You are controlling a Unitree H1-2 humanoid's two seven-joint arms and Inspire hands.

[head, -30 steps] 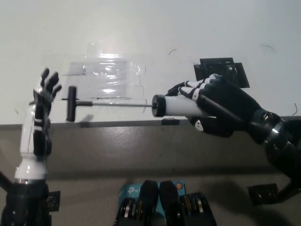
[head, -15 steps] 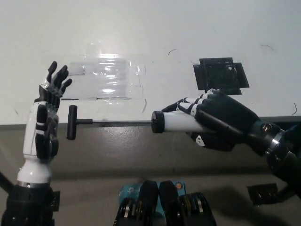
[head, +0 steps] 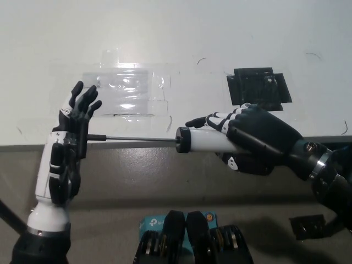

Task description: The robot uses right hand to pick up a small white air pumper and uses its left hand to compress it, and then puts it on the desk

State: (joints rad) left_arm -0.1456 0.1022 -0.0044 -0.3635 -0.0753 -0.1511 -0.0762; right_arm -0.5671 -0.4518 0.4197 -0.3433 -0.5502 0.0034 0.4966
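Left hand (head: 69,148), fingers spread, palm at the rod's handle end; handle hidden behind it. Air pumper (head: 206,140) held level above the surface (head: 176,44) edge, thin rod extended. Right hand (head: 250,137) fingers wrapped round the white barrel. Likely light, stiff, smooth plastic; push squarely, rod could bend.
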